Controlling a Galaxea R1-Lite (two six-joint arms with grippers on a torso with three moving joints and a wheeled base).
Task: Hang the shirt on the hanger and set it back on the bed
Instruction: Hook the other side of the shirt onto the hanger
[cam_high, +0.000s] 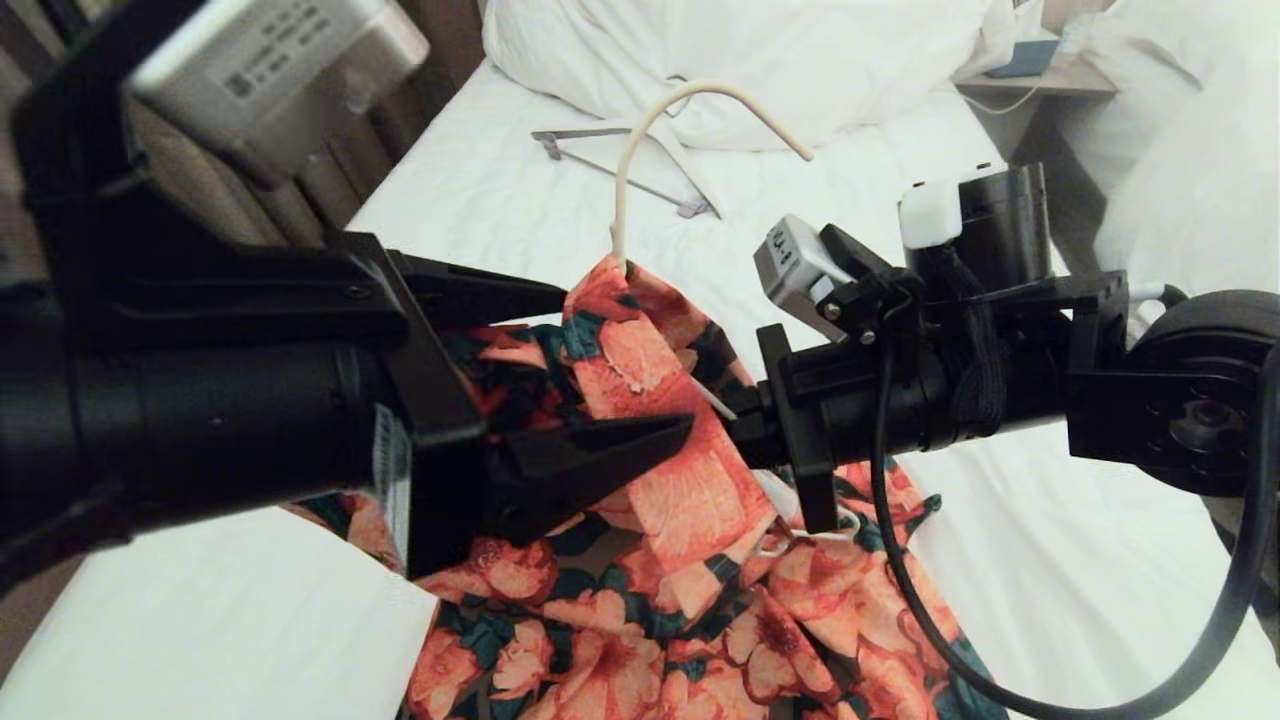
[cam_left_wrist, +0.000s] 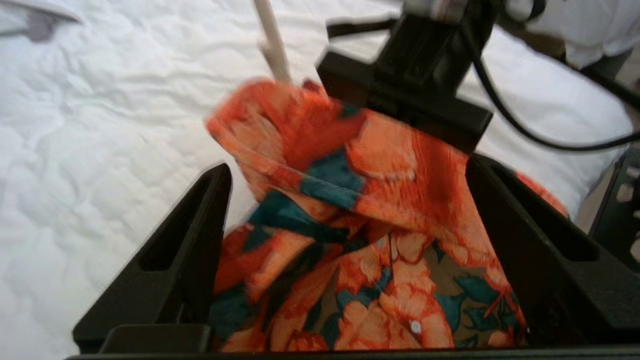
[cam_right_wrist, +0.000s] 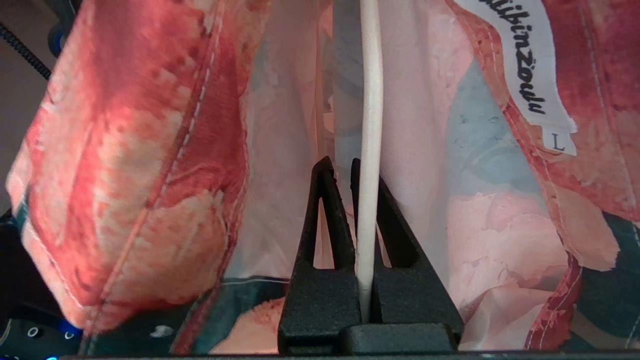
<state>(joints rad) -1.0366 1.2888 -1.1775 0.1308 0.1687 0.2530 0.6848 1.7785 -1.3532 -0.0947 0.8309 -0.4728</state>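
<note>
The worry here is the shirt (cam_high: 640, 480) sliding off. It is bunched around the hanger (cam_high: 640, 150) rather than spread over its shoulders, so if the right gripper (cam_high: 735, 415) tilts or lets go too early, the cloth could slump to one side and drop onto the bed (cam_high: 1050, 560) unhung. The wire itself is thin and looks smooth, and could twist between the right fingers (cam_right_wrist: 320, 240), which are pinched tight on a strand of it inside the shirt. The left gripper (cam_high: 600, 370) is another hazard: its fingers (cam_left_wrist: 190, 235) stand wide apart with nothing gripped, yet folds of fabric lie between them, so any sweep could snag and drag the cloth off.

The shirt hangs in the air above the white sheet, between the two arms, the hook of the hanger poking up out of its collar. It is short-sleeved, with big orange-pink blooms on dark green, crumpled and folded over itself, a white button visible low down and a white neck label (cam_right_wrist: 530, 70) showing inside. A second, thicker hanger (cam_high: 620, 170) lies near the pillow (cam_high: 750, 50).
</note>
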